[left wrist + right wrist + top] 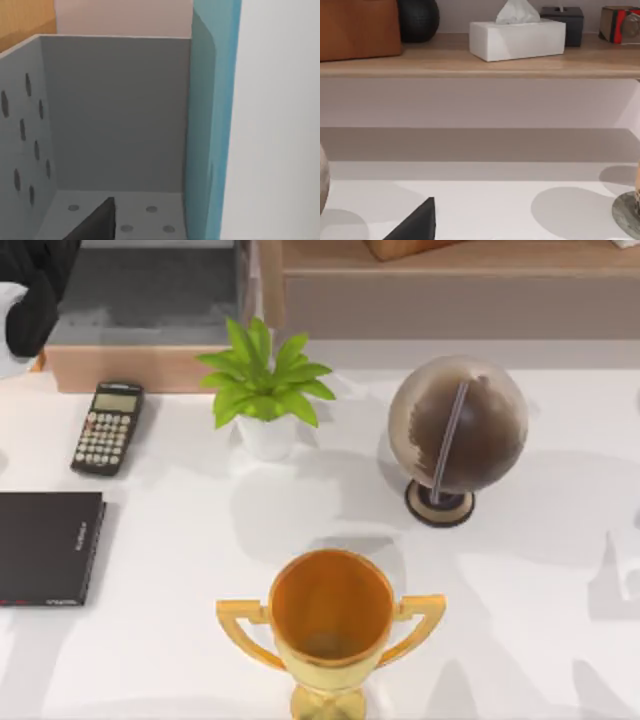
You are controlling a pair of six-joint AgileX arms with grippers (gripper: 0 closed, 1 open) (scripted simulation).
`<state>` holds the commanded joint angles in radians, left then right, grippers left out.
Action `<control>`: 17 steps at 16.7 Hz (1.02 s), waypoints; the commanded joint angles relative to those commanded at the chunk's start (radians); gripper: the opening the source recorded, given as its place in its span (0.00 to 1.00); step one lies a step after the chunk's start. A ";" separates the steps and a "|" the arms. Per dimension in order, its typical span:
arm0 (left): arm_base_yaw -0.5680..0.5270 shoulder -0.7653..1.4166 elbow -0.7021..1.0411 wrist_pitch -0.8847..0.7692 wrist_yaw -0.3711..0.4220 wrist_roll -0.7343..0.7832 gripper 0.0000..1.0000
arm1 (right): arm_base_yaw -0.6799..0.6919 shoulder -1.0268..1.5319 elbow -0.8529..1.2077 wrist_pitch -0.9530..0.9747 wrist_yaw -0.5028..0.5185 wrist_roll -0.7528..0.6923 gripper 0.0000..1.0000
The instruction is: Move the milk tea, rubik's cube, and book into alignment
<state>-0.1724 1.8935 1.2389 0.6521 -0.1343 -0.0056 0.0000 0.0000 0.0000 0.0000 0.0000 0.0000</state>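
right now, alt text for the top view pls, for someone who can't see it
White table from above: a gold trophy at the front centre, a brown globe on a stand to its right rear, a potted green plant behind centre. A calculator and a flat black notebook lie at the left.

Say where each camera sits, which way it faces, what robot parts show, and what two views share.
Top view: above the table, facing down on trophy and globe; left arm at top left.
Left wrist view: on the left arm, facing a grey bin and the book; left finger shows.
Right wrist view: on the right arm, facing across the table to a shelf; right finger shows.
Shared: top and right wrist views show the table.
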 joint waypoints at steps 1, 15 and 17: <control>0.000 0.000 0.000 0.000 0.000 0.000 1.00 | 0.000 0.000 0.000 0.000 0.000 0.000 1.00; 0.009 0.104 0.147 -0.043 0.011 -0.001 1.00 | 0.000 0.000 0.000 0.000 0.000 0.000 1.00; 0.009 0.104 0.147 -0.043 0.011 -0.001 1.00 | 0.000 0.000 0.000 0.000 0.000 0.000 1.00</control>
<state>-0.1634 1.9976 1.3856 0.6094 -0.1237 -0.0062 0.0000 0.0000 0.0000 0.0000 0.0000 0.0000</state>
